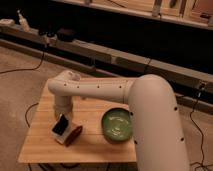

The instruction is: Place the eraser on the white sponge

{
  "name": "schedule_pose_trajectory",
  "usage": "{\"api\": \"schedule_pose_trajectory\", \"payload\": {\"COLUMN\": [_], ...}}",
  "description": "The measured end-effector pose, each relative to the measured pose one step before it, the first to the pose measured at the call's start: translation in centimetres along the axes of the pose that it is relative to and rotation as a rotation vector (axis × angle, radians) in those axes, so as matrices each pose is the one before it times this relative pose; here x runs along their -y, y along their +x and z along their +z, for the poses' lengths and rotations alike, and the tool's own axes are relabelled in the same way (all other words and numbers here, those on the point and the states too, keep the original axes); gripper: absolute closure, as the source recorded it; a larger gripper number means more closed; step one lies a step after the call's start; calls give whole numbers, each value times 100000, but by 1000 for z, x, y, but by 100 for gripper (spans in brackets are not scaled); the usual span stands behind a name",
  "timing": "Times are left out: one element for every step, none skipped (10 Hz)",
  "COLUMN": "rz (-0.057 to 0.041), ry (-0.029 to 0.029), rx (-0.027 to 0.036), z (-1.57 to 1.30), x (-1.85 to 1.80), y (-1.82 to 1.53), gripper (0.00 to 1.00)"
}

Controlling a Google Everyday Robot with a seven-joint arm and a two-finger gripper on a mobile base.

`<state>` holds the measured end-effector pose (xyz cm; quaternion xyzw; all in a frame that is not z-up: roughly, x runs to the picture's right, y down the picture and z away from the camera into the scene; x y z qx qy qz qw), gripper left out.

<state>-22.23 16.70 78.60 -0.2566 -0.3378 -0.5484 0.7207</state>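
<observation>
The black eraser (61, 125) lies tilted on top of the white sponge (58, 135) at the front left of the wooden table (45, 145). My gripper (63, 115) hangs straight down from the white arm, right above the eraser and at or just over its far end. I cannot tell whether it still touches the eraser. The wrist hides the gripper's upper part.
A red clip-like item (75, 134) lies right beside the sponge on its right. A green bowl (117, 125) stands further right. The thick white arm (150, 115) crosses over the table's right side. Cables lie on the floor around the table.
</observation>
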Motion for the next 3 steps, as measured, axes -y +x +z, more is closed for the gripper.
{"api": "schedule_pose_trajectory", "payload": {"rz": [-448,-71,-123], "ry": [-162,7,17], "rx": [135,-11,-12], "z": [67,-3,-14], "x": [61,6,-14], "y": [-82,3,12], "gripper": [20,20,20]}}
